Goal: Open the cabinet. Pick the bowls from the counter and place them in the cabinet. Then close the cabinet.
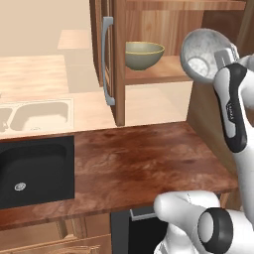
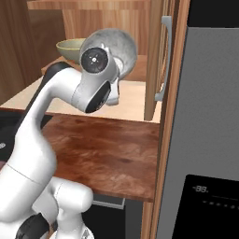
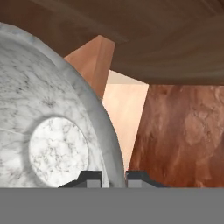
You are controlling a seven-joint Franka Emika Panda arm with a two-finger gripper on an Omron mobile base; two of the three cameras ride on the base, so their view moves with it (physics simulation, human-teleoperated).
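Pinching the rim of the glossy white-grey bowl (image 1: 201, 53), the end effector (image 3: 113, 177) was clamped shut, holding it tipped beside the cabinet (image 1: 149, 69) shelf; rigid, probably slick, breakable.

The cabinet (image 1: 149, 30) stands open, its left door (image 1: 113, 59) swung out edge-on with a grey bar handle (image 1: 107, 59), and the olive-yellow bowl (image 1: 143, 54) sits upright on the wooden shelf (image 1: 158, 73) inside. To the right, the arm holds the white-grey bowl (image 1: 201, 54) tipped on its side in front of the shelf's right end, the gripper (image 1: 224, 55) pinching its rim. Below, the counter (image 1: 144, 163) of dark reddish-brown wood carries a black sink (image 1: 34, 171) at the left.
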